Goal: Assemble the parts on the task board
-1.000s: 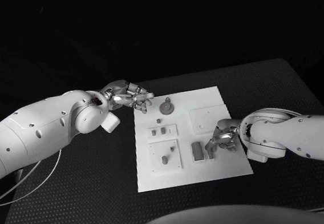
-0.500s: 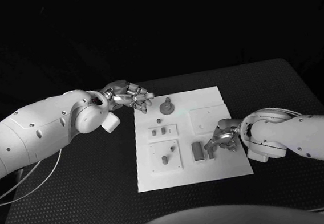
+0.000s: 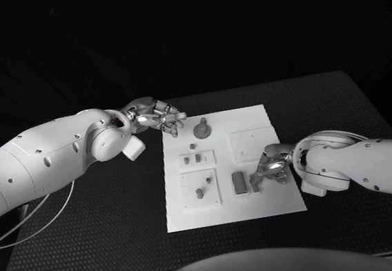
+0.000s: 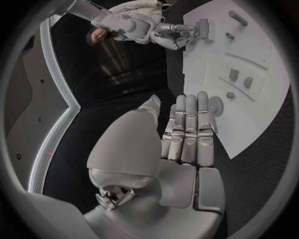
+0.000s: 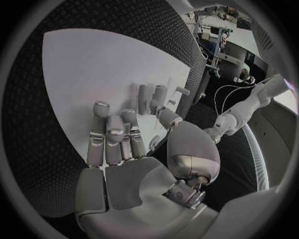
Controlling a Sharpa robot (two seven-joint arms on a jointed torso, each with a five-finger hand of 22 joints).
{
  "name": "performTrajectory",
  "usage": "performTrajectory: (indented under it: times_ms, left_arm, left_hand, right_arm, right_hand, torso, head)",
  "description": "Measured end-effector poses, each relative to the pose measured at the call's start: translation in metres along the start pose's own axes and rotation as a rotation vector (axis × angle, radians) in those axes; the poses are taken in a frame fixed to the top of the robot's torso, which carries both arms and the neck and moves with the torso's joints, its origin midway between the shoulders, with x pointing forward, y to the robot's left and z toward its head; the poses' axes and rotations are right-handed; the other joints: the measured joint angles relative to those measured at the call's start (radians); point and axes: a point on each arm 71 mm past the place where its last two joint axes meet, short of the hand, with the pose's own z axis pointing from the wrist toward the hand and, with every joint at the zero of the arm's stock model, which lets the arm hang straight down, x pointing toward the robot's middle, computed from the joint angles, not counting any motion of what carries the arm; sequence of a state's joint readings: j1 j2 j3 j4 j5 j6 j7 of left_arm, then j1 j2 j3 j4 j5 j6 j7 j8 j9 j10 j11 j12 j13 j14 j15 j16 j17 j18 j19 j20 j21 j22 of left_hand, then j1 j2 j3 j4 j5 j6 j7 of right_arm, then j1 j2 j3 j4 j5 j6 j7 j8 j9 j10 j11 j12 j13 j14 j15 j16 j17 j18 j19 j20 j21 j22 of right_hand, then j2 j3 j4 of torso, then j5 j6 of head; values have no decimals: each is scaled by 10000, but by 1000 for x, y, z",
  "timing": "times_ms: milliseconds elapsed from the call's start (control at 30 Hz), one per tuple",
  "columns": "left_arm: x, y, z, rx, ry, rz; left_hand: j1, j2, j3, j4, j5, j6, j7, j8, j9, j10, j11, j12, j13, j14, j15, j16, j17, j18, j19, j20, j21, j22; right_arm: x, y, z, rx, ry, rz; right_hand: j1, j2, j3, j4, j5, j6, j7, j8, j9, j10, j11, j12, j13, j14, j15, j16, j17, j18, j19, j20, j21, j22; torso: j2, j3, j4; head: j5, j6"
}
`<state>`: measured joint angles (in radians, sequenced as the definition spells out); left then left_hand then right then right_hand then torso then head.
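Two hands at the task board on the black bench.
The left hand hovered off the board's far left corner, fingers straight, holding nothing. The right hand rested beside an upright grey part; its grasp could not be told.

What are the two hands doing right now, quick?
Left hand: open, fingers straight, holding nothing.
Right hand: over the board; cannot tell if it holds anything.

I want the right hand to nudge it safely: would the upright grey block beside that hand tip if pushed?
Probably: the grey block looks narrow and stands upright on the smooth task board, so a high push may topple it. It looks rigid.
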<state>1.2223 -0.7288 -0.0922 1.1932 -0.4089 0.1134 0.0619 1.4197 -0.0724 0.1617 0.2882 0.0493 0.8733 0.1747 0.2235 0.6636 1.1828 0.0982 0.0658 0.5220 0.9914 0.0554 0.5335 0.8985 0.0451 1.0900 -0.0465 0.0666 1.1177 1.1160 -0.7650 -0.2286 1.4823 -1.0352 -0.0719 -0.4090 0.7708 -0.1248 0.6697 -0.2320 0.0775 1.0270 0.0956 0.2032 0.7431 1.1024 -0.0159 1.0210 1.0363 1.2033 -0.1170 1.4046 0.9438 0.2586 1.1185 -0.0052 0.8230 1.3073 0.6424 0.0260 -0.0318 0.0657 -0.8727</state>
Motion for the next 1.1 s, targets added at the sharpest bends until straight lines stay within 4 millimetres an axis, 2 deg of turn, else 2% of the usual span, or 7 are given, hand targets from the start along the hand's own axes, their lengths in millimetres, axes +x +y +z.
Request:
performTrajectory:
  times_ms: [167,367,433,600,967,1100]
  left_arm:
    - [0,0,0,-3,0,1]
    - [0,0,0,-3,4,3]
    - [0,0,0,-3,5,3]
    - [0,0,0,-2,13,3]
    - [0,0,0,-13,26,3]
    - [0,0,0,-13,35,3]
  left_hand:
    - [0,0,0,0,0,0,0,0,0,0,0,0,0,0,0,0,0,0,0,0,0,0]
    - [0,0,0,0,0,0,0,0,0,0,0,0,0,0,0,0,0,0,0,0,0,0]
    - [0,0,0,0,0,0,0,0,0,0,0,0,0,0,0,0,0,0,0,0,0,0]
    - [0,0,0,0,0,0,0,0,0,0,0,0,0,0,0,0,1,-1,0,0,0,0]
    - [0,0,0,0,0,0,0,0,0,0,0,0,0,0,0,0,1,0,0,0,0,0]
    - [0,0,0,0,0,0,0,0,0,0,0,0,0,0,0,0,1,-1,0,0,0,5]
  right_arm:
    - [-1,-1,1,-25,4,-4]
    - [-2,-3,2,-15,-12,-8]
    - [-2,-2,2,-33,2,-20]
    - [-1,0,5,-48,25,-45]
    - [-2,0,7,-4,-10,-37]
    - [-2,-1,7,17,-20,-34]
  right_hand:
    - [329,336,-30,-81,0,-6,6,0,13,0,0,0,0,-2,2,0,12,-9,0,0,0,0]
    - [571,1352,-62,-395,0,29,-29,68,31,-1,0,0,0,-6,7,0,24,-22,-1,1,0,0]
    - [616,1489,-66,-430,0,61,-62,68,31,4,-4,0,0,6,20,0,30,-25,-1,1,0,0]
    - [693,1674,-57,-496,1,148,-65,146,68,59,-58,0,-1,10,22,0,36,-33,0,1,0,0]
    - [653,1709,-88,-521,1,220,-74,146,40,129,-56,0,-11,25,37,0,44,-43,-1,2,0,0]
    - [586,1641,-116,-493,1,223,-78,145,40,129,-56,0,-13,26,37,0,44,-44,-1,2,0,0]
  torso:
    - [0,-1,0]
    - [2,-2,3]
    - [2,-4,4]
    - [5,-5,5]
    - [4,-16,12]
    - [4,-17,12]
  head:
    - [4,0]
    - [-5,0]
    - [-9,0]
    - [-12,0]
    - [-26,0]
    - [-20,0]
